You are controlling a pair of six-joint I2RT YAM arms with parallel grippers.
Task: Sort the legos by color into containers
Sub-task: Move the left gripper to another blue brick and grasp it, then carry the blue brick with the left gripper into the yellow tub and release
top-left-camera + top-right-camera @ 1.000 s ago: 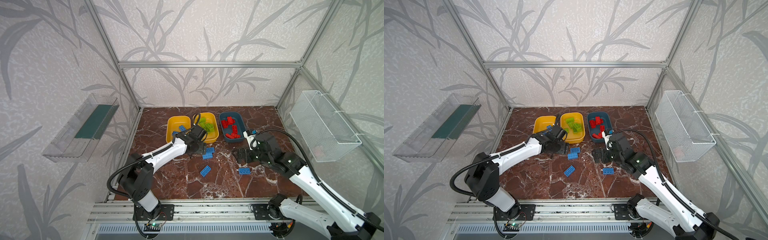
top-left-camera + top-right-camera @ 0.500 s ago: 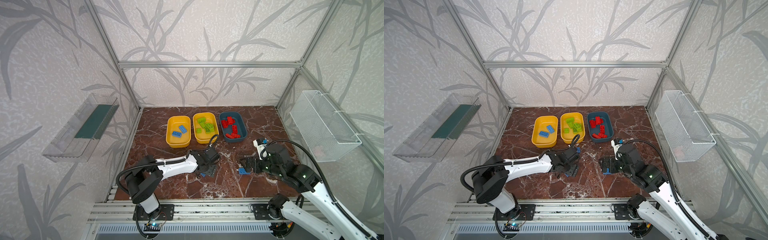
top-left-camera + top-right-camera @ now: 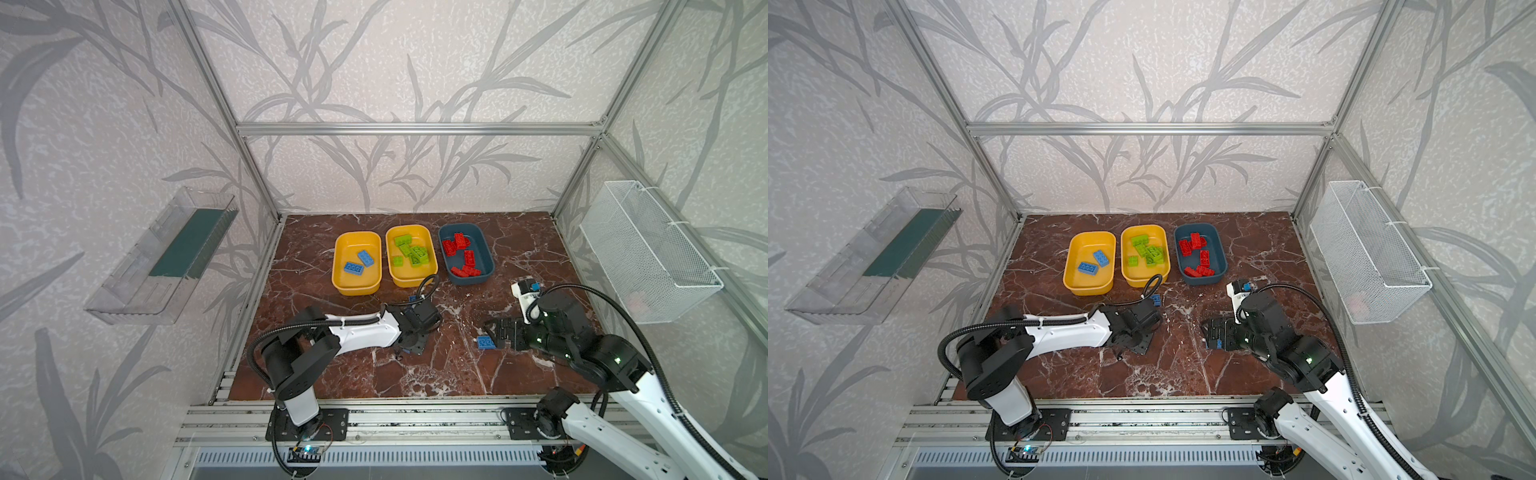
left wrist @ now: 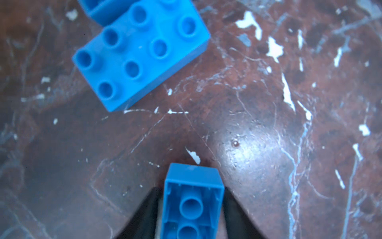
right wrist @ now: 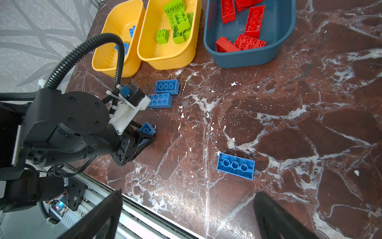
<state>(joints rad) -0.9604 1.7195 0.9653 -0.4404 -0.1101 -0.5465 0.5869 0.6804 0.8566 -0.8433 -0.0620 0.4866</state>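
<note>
My left gripper (image 4: 192, 189) is shut on a blue lego (image 4: 193, 204), underside facing the wrist camera, low over the marble floor (image 3: 409, 348). Two more blue legos (image 5: 167, 87) (image 5: 160, 100) lie side by side just beyond it. My right gripper (image 5: 188, 196) stands open just short of a blue lego (image 5: 235, 166) that lies upside down (image 3: 485, 342). At the back stand three containers: a yellow tub (image 3: 356, 287) with two blue legos, a yellow tub (image 3: 412, 281) with green ones, and a teal tub (image 3: 470, 280) with red ones.
A white wire basket (image 3: 648, 253) hangs on the right wall and a clear tray (image 3: 166, 257) on the left wall. Aluminium rails (image 3: 374, 417) run along the floor's front edge.
The left arm came down from the tubs to the floor and its jaws closed on a blue lego. The right arm drew back towards the front, still open.
</note>
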